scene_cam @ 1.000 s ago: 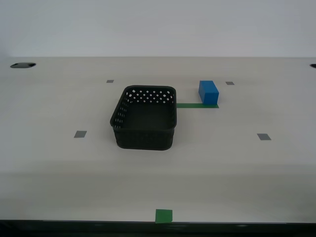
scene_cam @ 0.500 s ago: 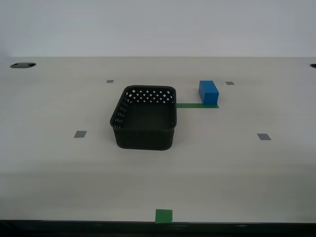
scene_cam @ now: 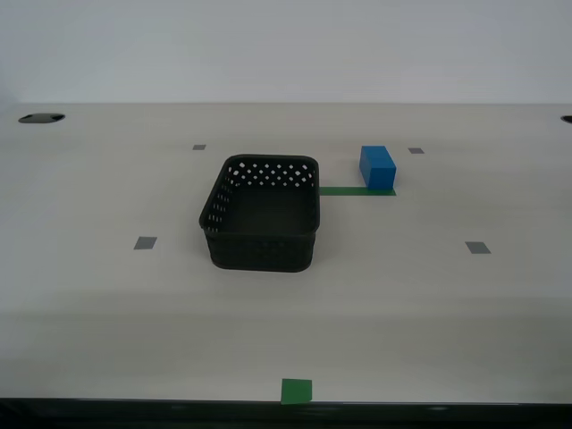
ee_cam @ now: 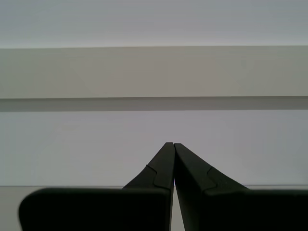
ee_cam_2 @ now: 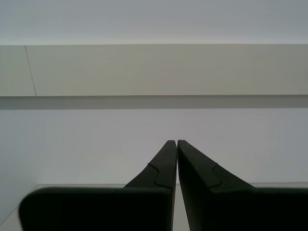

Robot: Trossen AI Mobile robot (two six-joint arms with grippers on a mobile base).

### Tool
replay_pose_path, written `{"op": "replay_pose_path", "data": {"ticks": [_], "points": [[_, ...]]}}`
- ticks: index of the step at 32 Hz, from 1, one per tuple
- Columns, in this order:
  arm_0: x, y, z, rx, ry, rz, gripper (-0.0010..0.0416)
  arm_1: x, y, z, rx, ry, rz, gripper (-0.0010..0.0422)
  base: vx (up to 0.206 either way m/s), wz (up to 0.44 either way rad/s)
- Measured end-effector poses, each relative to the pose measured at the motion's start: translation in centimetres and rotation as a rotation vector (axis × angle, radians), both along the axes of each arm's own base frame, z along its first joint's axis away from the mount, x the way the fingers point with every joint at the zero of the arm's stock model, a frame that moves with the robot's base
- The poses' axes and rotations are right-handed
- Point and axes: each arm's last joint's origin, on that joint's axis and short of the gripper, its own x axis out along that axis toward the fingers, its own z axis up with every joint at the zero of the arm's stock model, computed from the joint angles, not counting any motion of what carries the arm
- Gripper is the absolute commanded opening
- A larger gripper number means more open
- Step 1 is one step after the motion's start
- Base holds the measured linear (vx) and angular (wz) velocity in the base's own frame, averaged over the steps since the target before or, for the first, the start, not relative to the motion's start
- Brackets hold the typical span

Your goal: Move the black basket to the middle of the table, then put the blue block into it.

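**Both grippers closed and clear of the table; block outside the basket**

My first gripper (ee_cam: 172, 144) has its jaws pressed together, tip against tip, with nothing held. Ahead of the tips there is only a pale wall crossed by a wide beige band with a darker strip along its lower edge. No task object appears near this gripper in its own wrist view.

My second gripper (ee_cam_2: 174, 142) is in the same state: jaws together, empty. It faces a similar pale wall and beige band, and a thin vertical seam runs through the band off to one side of the tips. Neither the basket nor the block shows near it.

Neither arm appears in the exterior view, so how far the task objects lie from either gripper cannot be told.

In the exterior view the basket (scene_cam: 262, 214) stands upright on the table (scene_cam: 107, 304), open side up and empty. The block (scene_cam: 377, 168) sits on the table outside the basket, beyond its far corner toward the exterior view's right, near it but not touching. A strip of green tape (scene_cam: 344, 190) runs along the table from the basket's side to the foot of the block. A green tape square (scene_cam: 297, 391) lies at the table's near edge, and grey square markers (scene_cam: 145, 242) are scattered around the basket.
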Motion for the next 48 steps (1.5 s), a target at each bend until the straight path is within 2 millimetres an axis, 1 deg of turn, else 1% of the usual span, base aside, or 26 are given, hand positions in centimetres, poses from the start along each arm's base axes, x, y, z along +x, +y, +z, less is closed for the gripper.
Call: {"op": "replay_pose_path", "data": {"ticks": [6,11,14,18,20,22,24,26,28,30,34,36,37,39,42,43,44,45,46,47,48], "points": [[0.0,0.0,0.0,0.000,0.000,0.001,0.0001,0.0,0.0,0.0,0.042,0.000,0.004,0.0000,0.000,0.000],[0.0,0.0,0.0,0.000,0.000,0.000,0.0001,0.0,0.0,0.0,0.044,-0.001,0.004,0.0000,0.000,0.000],[0.0,0.0,0.0,0.000,0.000,0.000,0.0001,0.1,0.0,0.4,0.044,-0.011,0.004,0.0000,0.000,0.000],[0.0,0.0,0.0,0.000,0.000,0.000,0.0001,0.1,0.0,0.8,0.010,-0.024,0.001,0.0000,0.000,0.000],[0.0,0.0,0.0,0.000,0.000,0.000,0.0000,0.2,-0.1,0.9,-0.045,-0.009,-0.023,0.0000,0.000,0.000],[0.0,0.0,0.0,0.000,0.000,0.000,0.0001,0.4,-0.3,1.0,-0.079,0.052,-0.085,0.0000,0.000,0.000],[0.0,0.0,0.0,0.000,0.000,0.001,0.0001,0.9,-0.6,1.4,-0.100,0.223,-0.162,0.0000,0.000,0.000],[0.0,0.0,0.0,0.001,0.004,0.001,0.0000,1.4,-1.1,1.7,-0.096,0.389,-0.180,0.0000,0.000,0.000],[0.0,0.0,0.0,0.010,0.005,0.002,0.0001,1.8,-1.7,1.9,-0.063,0.503,-0.206,0.0000,0.000,0.000],[0.0,0.0,-0.1,0.021,0.009,0.003,0.0000,2.2,-2.5,2.3,-0.042,0.583,-0.237,0.0000,0.000,0.000],[0.0,0.1,-0.1,0.024,0.009,0.005,0.0001,3.0,-4.6,2.3,-0.018,0.727,-0.308,0.0000,0.000,0.000],[0.0,0.1,-0.2,0.025,0.024,0.005,0.0000,3.6,-6.5,1.6,0.010,0.817,-0.366,0.0000,0.000,0.000],[0.0,0.1,-0.3,0.025,0.031,0.005,0.0001,3.8,-7.1,1.2,0.019,0.853,-0.382,0.0000,0.000,0.000],[0.0,0.1,-0.5,0.025,0.054,0.004,0.0000,4.6,-9.3,-0.4,0.055,0.943,-0.442,0.0000,0.000,0.000],[0.0,0.1,-0.8,0.025,0.079,0.004,0.0001,5.1,-10.9,-2.1,0.088,1.041,-0.472,0.0000,0.000,0.000],[0.0,0.1,-0.9,0.025,0.096,0.005,0.0000,5.5,-12.0,-3.4,0.111,1.098,-0.485,0.0000,0.000,0.000],[0.0,0.1,-1.0,0.025,0.104,0.004,0.0001,5.5,-12.6,-4.5,0.128,1.155,-0.497,0.0000,0.000,0.000],[0.0,0.1,-1.1,0.025,0.113,0.005,0.0001,5.7,-13.1,-5.3,0.145,1.213,-0.497,0.0000,0.000,0.000],[0.0,0.1,-1.1,0.025,0.119,0.005,0.0000,5.9,-13.4,-5.8,0.150,1.229,-0.501,0.0000,0.000,0.000],[0.0,0.1,-1.2,0.025,0.125,0.004,0.0000,6.4,-14.0,-6.9,0.163,1.262,-0.506,0.0002,0.000,0.000],[0.0,0.1,-1.3,0.025,0.135,0.004,0.0000,6.4,-14.2,-8.2,0.173,1.317,-0.502,0.0006,0.000,0.000]]}}
